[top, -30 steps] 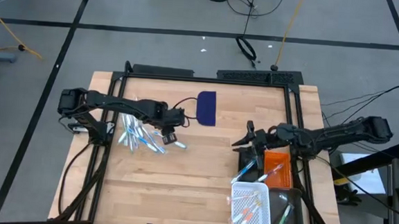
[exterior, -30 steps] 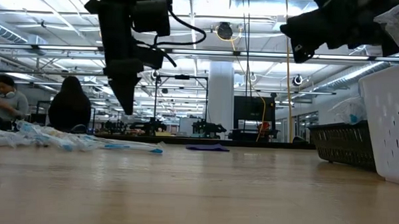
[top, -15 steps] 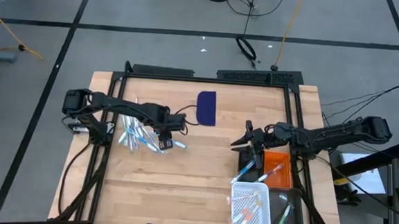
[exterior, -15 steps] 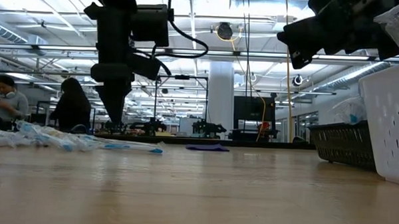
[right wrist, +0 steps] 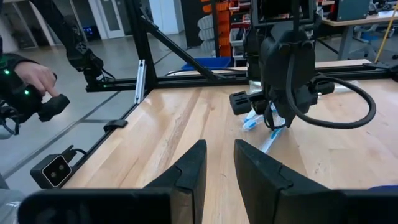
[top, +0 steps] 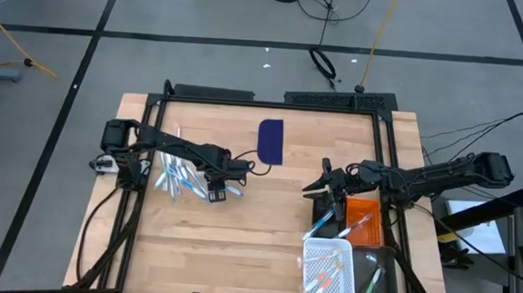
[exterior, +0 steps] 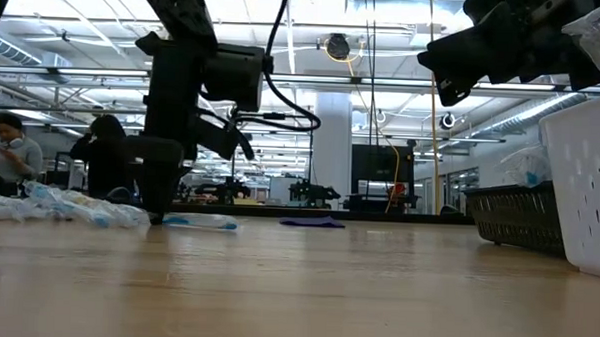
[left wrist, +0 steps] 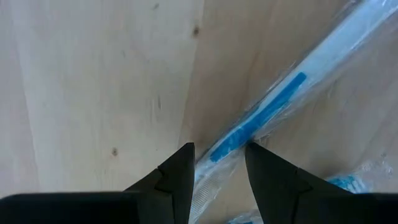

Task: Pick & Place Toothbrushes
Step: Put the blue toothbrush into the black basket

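Left gripper is down at the worktop, left of centre in the high view, at the right-hand edge of the loose toothbrush pile. Left wrist view: jaws spread, one dark finger on each side of a clear-wrapped blue-and-white toothbrush lying diagonally on the wood; tips sit just beside the wrapper, and I can't tell whether they touch it. Low view shows the same gripper vertical with its tips at worktop level, the pile to its left in frame and one wrapped brush sticking out to its right. Right gripper hangs right of centre in the high view, above the upper end of the black basket, well apart from the pile. Its jaws stand narrowly apart in the right wrist view, nothing between them. More brushes are in the white basket at lower right of the high view; an orange bin is just beside the black basket. Dark blue flat rectangle lies at upper centre of the worktop. Two people are in the room behind, at the left edge of the low view.
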